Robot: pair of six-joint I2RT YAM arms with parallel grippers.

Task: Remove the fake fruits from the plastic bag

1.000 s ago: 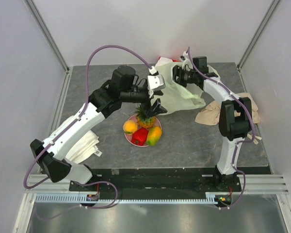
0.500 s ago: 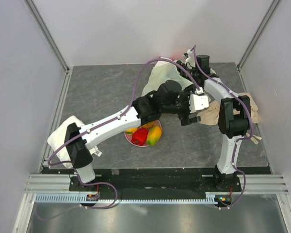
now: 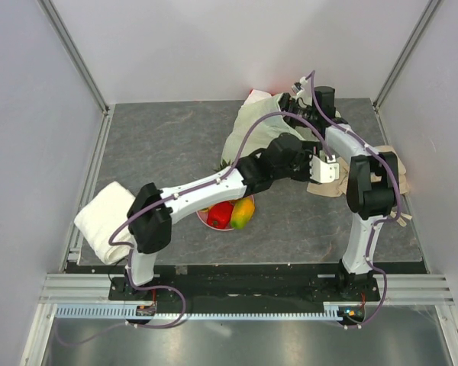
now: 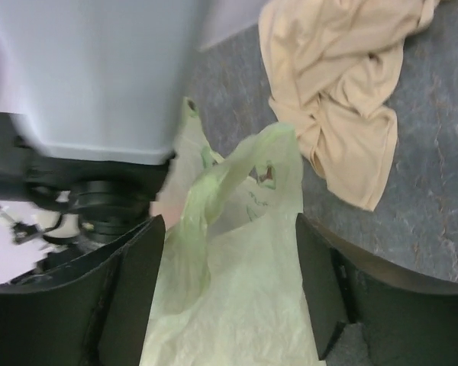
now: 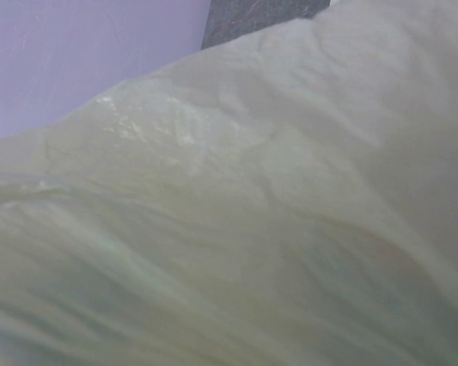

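Observation:
The pale-green plastic bag lies crumpled at the back of the table. My left gripper reaches across to its right end. In the left wrist view the dark fingers stand wide apart, open, over the bag's film and a handle loop. My right gripper is pushed against the bag's far side; bag film fills its wrist view and hides its fingers. On a pink plate lie fake fruits: a red pepper piece and a mango. The left arm covers the others.
A beige cloth lies just right of the bag, under the left wrist. A folded white towel sits at the left edge. A red-and-white pouch peeks out behind the bag. The right arm's white link is close by.
The left arm has swung from above the plate, across to the right, to the bag's right end. The bag has shifted and bunched up. The right gripper moved slightly back.

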